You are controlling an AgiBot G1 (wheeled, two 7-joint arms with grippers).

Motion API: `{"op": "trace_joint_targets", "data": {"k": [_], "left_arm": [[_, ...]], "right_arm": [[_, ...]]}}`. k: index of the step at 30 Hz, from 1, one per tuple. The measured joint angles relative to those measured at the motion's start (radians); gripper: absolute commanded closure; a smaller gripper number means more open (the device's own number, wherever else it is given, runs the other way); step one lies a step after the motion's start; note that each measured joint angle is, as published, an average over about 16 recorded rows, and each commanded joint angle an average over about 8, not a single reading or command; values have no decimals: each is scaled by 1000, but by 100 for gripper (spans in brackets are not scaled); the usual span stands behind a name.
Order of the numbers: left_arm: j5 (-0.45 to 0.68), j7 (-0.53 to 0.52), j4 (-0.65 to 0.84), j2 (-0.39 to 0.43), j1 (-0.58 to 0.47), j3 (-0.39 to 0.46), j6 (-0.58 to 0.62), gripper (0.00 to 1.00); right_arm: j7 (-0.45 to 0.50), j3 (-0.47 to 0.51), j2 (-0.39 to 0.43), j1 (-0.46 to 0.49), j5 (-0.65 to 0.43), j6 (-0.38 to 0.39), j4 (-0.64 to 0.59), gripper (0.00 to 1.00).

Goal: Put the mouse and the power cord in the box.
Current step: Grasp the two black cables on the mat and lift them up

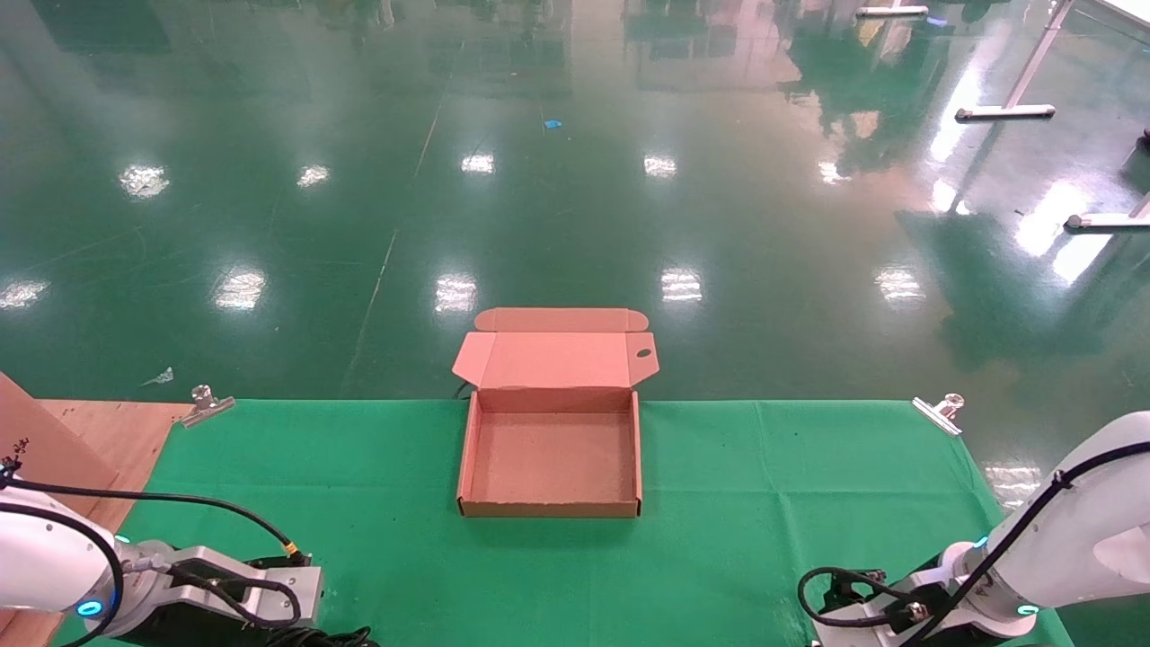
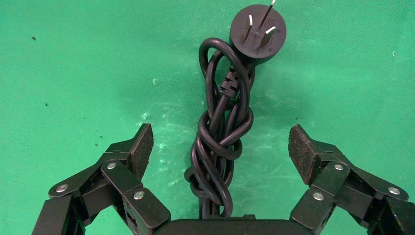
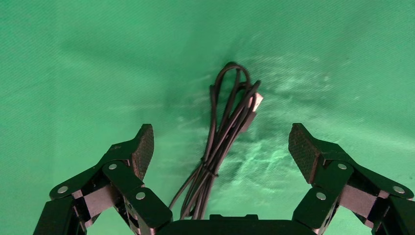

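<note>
While the box (image 1: 550,463) sits open and empty at the middle of the green surface (image 1: 764,503), both arms hang low at the near edge, one on each side. The left gripper (image 2: 220,147) is spread wide over the cord (image 2: 220,132), which lies knotted in a bundle on the cloth between the pads, its plug (image 2: 258,30) pointing away from the wrist. The right gripper (image 3: 220,147) is equally wide open above a thin looped cable (image 3: 222,142) with a small connector at its end; this is probably the mouse's cable, but the mouse itself is not visible in any view.

Risks, as I judge them: closing on the thin cable alone would let the mouse dangle and swing, and it could catch the box wall or fall short. The cord bundle is loosely knotted, so a pinch on one strand might let loops unravel and trail outside the box. The raised lid (image 1: 555,358) could also snag a trailing plug.
</note>
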Motion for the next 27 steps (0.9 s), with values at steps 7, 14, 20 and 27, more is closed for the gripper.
{"op": "trace_joint_targets", "data": {"k": [7,14,20,27], "left_arm": [[1,20,38,10,-9,1,-5,100],[11,28,65,25,-16,7,-14,100],[20,26,82,40,-19,13,-19,100],[28,29,94,51,-18,19,-15,100]], "right_arm": [[-38,6,-14,11,9,12,-54,100],[-65,6,-21,22,8,18,-90,100],[-81,4,-27,29,6,23,-111,100],[-91,5,-33,37,7,24,-128,100]]}}
